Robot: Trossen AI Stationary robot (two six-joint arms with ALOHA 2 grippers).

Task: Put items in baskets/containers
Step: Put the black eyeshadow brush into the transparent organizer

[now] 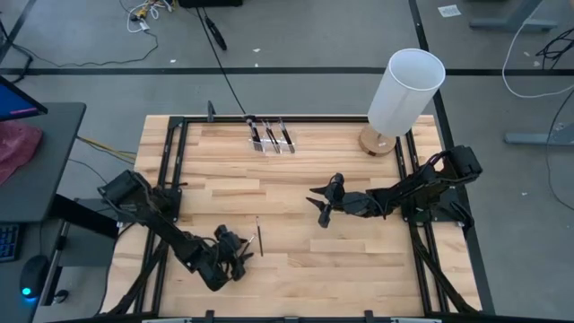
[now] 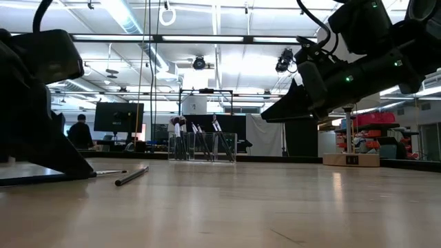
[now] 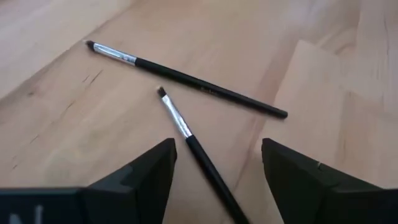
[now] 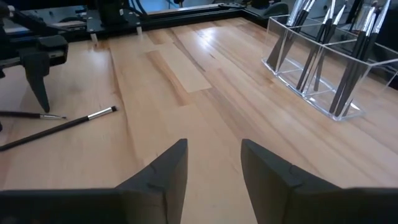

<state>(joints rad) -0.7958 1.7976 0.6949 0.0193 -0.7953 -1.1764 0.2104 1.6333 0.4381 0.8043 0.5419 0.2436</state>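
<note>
Lying flat on the bare wood at the table's near left are two loose makeup brushes, right under the left gripper (image 3: pixel 214 180), whose fingers stand spread wide with nothing between them. The shorter brush (image 3: pixel 193 140) runs straight into that gap, its small tuft and silver ferrule pointing away from the wrist and its dark handle passing between the fingers. The longer brush (image 3: pixel 186 78) lies just beyond, crossways to the first, tuft at one end and plain handle tip at the other; the two are close but apart. From above, one brush's light tip shows between the fingers and the other brush shows as a thin dark stick (image 1: pixel 259 235), just right of the left gripper, its long axis running near to far.

These look feather-light, stiff and slim, and the smooth handles could roll or skid on the board, so I'd judge the mid-handle the place to pinch, across the axis, clear of the soft bristles. So low a stick likely wants fingertips almost down on the wood.

Over at the far middle edge, the clear organiser box (image 1: pixel 271 140) already holds several brushes standing tilted in its compartments, well apart from the loose pair.

The right gripper (image 4: pixel 214 163) hovers at mid-table, right of centre, its fingers parted and empty. A tall white cylinder (image 1: pixel 405 91) stands at the far right.
</note>
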